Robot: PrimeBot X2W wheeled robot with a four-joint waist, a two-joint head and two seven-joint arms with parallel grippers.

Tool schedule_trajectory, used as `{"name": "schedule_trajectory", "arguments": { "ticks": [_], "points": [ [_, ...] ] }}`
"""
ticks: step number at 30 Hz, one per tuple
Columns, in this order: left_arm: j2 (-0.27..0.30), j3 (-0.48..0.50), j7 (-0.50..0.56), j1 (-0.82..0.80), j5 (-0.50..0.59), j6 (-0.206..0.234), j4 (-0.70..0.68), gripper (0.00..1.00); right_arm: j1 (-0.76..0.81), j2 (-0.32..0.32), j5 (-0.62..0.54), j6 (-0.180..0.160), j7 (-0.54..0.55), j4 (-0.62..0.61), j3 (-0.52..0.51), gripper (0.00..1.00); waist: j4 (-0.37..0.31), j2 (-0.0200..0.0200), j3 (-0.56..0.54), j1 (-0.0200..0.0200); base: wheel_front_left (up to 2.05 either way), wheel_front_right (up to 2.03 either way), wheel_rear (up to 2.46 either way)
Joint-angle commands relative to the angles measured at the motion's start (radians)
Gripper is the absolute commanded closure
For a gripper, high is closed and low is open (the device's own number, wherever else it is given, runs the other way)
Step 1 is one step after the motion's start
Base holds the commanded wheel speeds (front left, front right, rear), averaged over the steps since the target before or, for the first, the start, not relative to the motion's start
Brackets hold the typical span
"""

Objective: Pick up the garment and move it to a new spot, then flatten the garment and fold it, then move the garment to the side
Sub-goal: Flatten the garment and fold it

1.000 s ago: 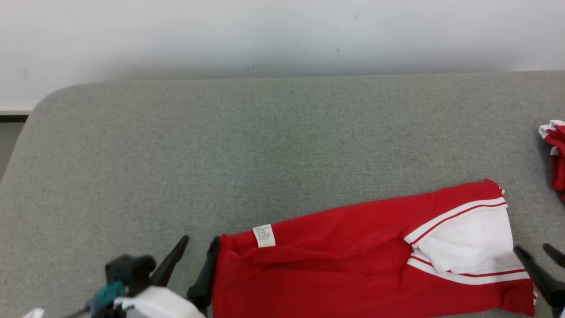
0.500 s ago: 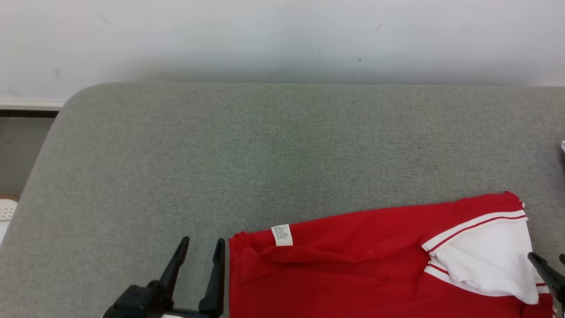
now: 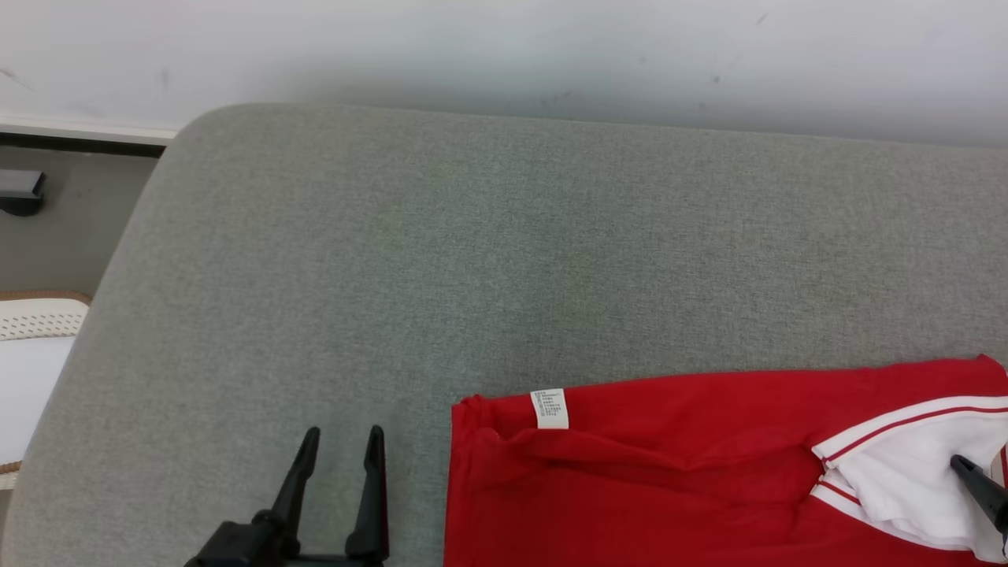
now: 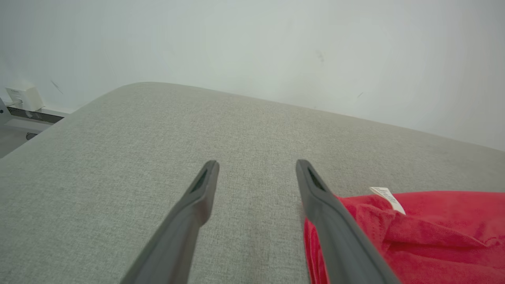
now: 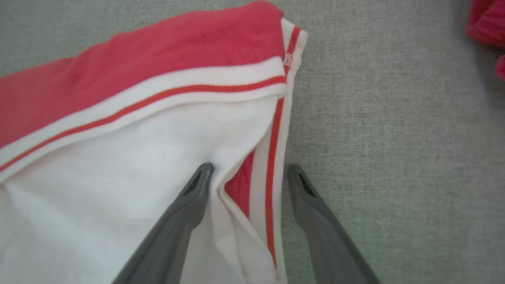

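Observation:
The garment [image 3: 669, 472] is red with a white panel edged in red and white stripes. It lies flat on the grey cushioned surface [image 3: 472, 260] at the lower right, a white label [image 3: 551, 408] near its left end. My left gripper [image 3: 343, 435] stands open on bare cushion just left of the garment, a gap apart. In the left wrist view the left gripper [image 4: 256, 165] has the garment [image 4: 426, 236] beside its right finger. My right gripper [image 5: 250, 169] is open astride the striped hem of the garment [image 5: 138, 98], its left finger over the white panel. One right finger [image 3: 976, 484] shows at the frame's right edge.
A white wall [image 3: 504, 47] runs behind the cushion. The cushion's rounded left edge drops to the floor, where a pale perforated basket [image 3: 39, 323] stands. Another red cloth [image 5: 487, 23] lies beyond the garment's right end.
The head camera has turned left, so everything has shifted right in view and the second red cloth has left it. The left gripper, earlier against the garment's left edge, now stands apart from it.

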Motion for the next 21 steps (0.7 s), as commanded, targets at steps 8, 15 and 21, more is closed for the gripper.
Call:
{"name": "schedule_trajectory", "arguments": {
  "ticks": [8,15,21],
  "points": [
    [-0.060,0.072,0.000,0.037,0.062,-0.078,0.027,0.00,-0.009,0.077,0.157,0.004,0.047,0.028,0.092,1.00,0.012,0.0000,-0.006,0.0001,0.00,0.00,0.00],
    [-0.080,0.110,0.000,0.064,0.091,-0.118,0.056,0.00,-0.041,0.035,0.249,-0.001,-0.052,0.008,0.122,1.00,-0.012,0.0000,-0.039,0.0001,0.00,0.00,0.00],
    [-0.085,0.139,0.000,0.086,0.107,-0.137,0.080,0.00,-0.044,-0.064,0.286,-0.002,-0.091,0.019,0.084,1.00,-0.026,0.0000,-0.082,0.0001,0.00,0.00,0.00]
  ]
}}
